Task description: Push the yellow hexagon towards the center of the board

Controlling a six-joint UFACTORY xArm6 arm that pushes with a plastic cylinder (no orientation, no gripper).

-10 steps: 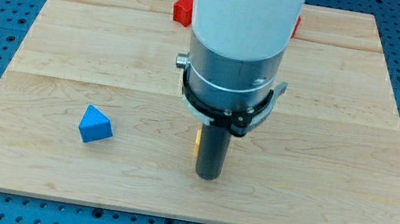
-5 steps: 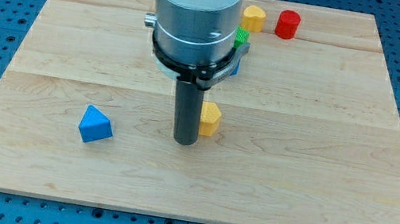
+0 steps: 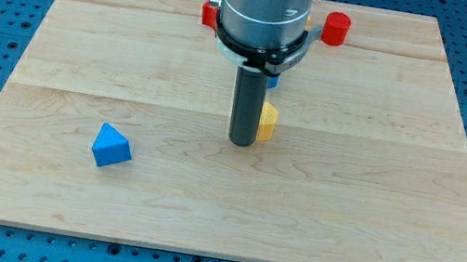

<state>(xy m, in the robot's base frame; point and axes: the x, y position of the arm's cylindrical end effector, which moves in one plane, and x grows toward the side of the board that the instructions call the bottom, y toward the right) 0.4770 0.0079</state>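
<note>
Your tip point(image 3: 241, 142) is touching the yellow hexagon's point(image 3: 267, 121) left side near board point(image 3: 86, 51) center; you're finishing, needing only slight nudges.

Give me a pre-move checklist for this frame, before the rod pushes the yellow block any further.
1. My tip in view and down on the board: ok.
2. Tip against the yellow hexagon, on the view's left side of it: ok.
3. Hexagon near the board's center: ok, roughly.
4. Hexagon's full outline visible: not ok, the rod hides part.
5. Blue triangular block out of the way, at the view's lower left: ok.
6. Red cylinder apart at the view's top: ok.
</note>
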